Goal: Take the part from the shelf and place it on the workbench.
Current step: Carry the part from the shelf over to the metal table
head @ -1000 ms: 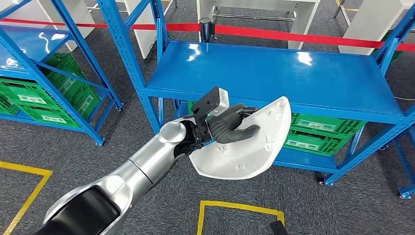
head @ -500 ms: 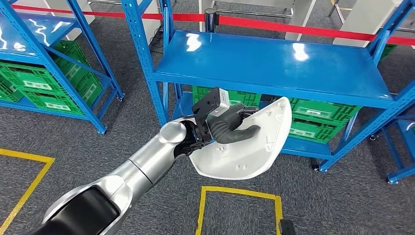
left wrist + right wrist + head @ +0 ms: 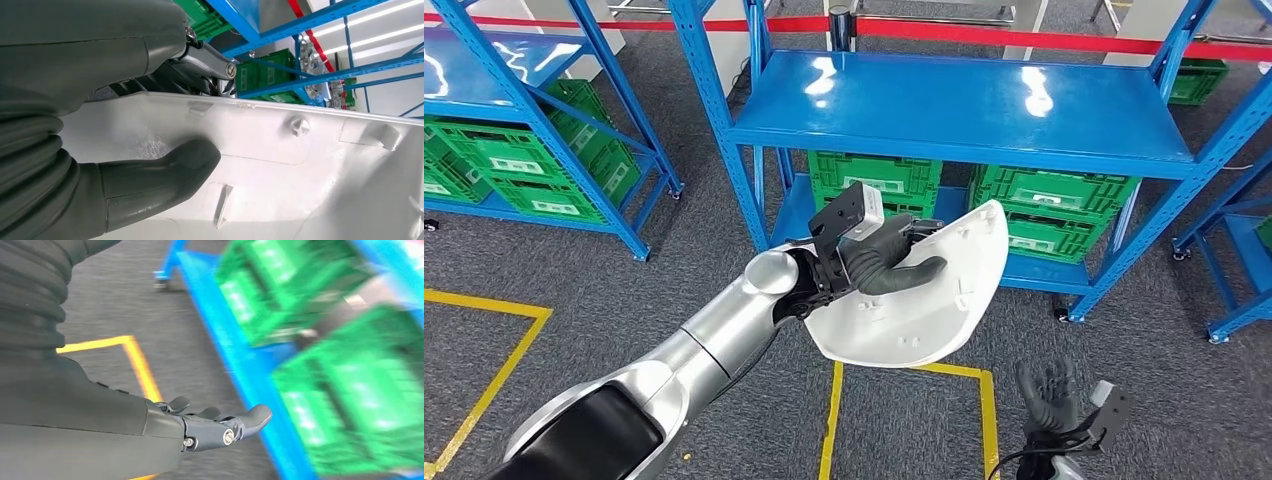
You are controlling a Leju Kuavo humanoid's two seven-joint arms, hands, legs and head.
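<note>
My left hand (image 3: pixel 886 258) grips a white curved plastic shell part (image 3: pixel 929 305), thumb lying across its inner face and fingers behind its rim. The left wrist view shows the thumb (image 3: pixel 150 182) pressed on the part's (image 3: pixel 310 175) ribbed inner surface. The part hangs in the air in front of the blue shelf (image 3: pixel 984 105), above the grey carpet. My right hand (image 3: pixel 1049 395) is low at the bottom right, fingers spread and holding nothing; the right wrist view shows this hand (image 3: pixel 215 427) over the carpet near the shelf's lower tier.
Green crates (image 3: pixel 1049 210) sit on the blue shelf's lower tier; its upper board is bare. A second blue rack (image 3: pixel 494 120) with green crates stands at the left. Yellow floor lines (image 3: pixel 914 375) mark a box below the part. A red barrier tape (image 3: pixel 1024 38) runs behind.
The whole view has shifted, so the camera moved; the shelf now sits higher and farther. My left hand keeps the same grip on the part. My right hand has come into view at bottom right.
</note>
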